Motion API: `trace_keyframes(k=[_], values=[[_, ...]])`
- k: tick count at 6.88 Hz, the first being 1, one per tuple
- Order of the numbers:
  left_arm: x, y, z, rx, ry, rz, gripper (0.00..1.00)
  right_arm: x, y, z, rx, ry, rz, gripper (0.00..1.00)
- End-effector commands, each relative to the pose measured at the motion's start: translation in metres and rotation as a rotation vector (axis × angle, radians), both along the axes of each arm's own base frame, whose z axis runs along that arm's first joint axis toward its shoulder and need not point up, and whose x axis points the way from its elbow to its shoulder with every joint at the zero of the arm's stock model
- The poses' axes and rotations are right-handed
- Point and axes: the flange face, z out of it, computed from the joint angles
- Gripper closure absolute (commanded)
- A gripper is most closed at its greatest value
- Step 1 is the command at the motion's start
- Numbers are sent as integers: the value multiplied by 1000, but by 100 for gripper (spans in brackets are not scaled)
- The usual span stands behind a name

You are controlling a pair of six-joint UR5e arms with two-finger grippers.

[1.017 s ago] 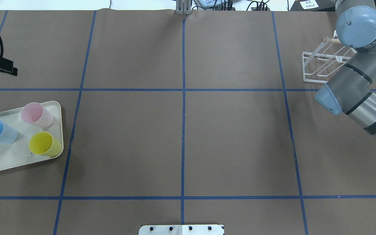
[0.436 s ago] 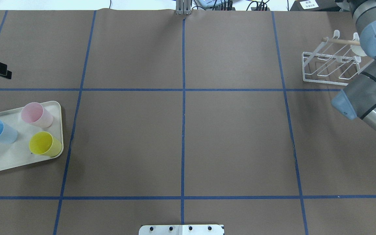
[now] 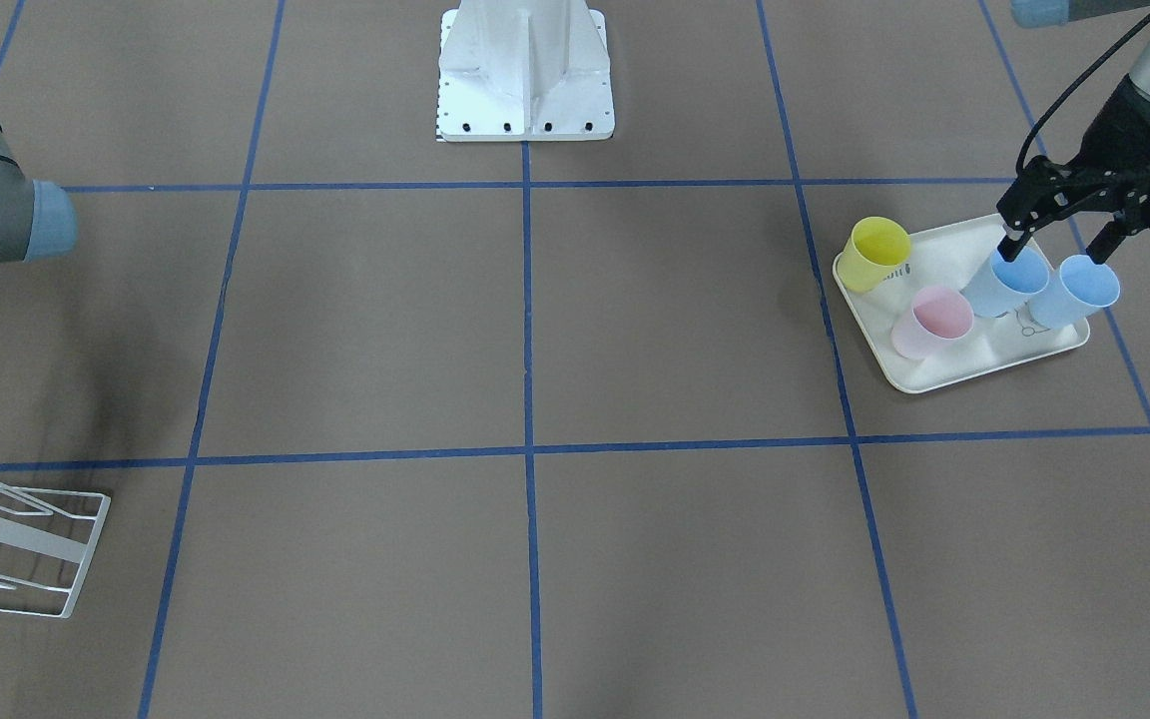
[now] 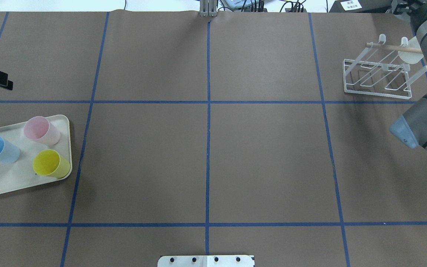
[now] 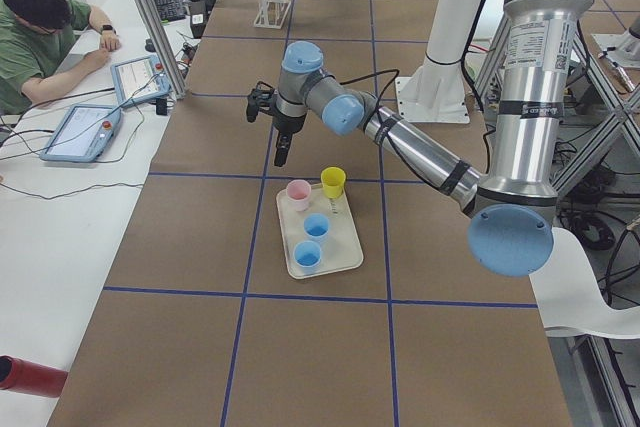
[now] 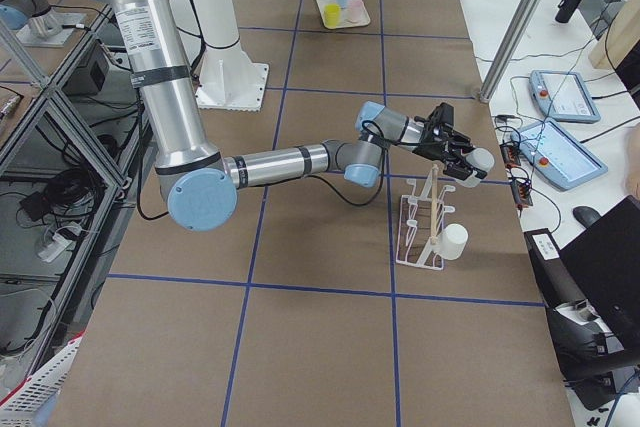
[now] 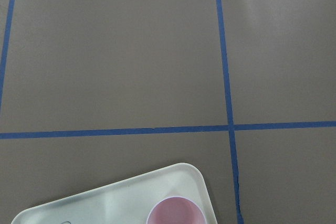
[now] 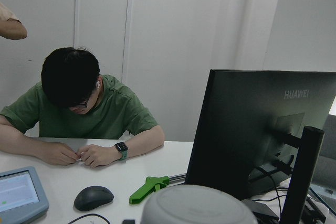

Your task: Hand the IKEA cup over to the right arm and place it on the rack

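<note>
At the front-facing view's lower left, the rack [image 3: 26, 544] stands on the worktop [image 3: 535, 330]. Farther back, at right, the left tool [image 3: 1054, 248] hangs spread over the blue cups [image 3: 1009, 283] on the tray [image 3: 919, 377]. In the right-side view a white cup [image 6: 481, 160] sits at the right tool [image 6: 462, 155], near the rack's top; that tool holds it.

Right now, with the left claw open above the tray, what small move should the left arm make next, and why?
Probably lower the left claw toward the pink cup. The claw is open and empty and hangs well above the tray, and its wrist camera shows only that cup, at the lower edge. The cup stands upright, mouth up.
</note>
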Motion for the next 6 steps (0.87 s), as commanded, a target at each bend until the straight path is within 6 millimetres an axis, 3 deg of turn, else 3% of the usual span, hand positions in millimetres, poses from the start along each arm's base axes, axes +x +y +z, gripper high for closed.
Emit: trace_keyframes(k=[1,2,4,6], values=[[1,-1,2,-3,-1,0,0,0,5,24,-13,3,3,100],[1,-1,3,-4,-2,0,0,-1,9,34,10,-10,-2,100],[2,-2,5,-7,-4,1,0,-26,16,40,15,0,-9,100],[2,-3,8,-12,-7,1,0,-24,16,41,13,4,-6,100]])
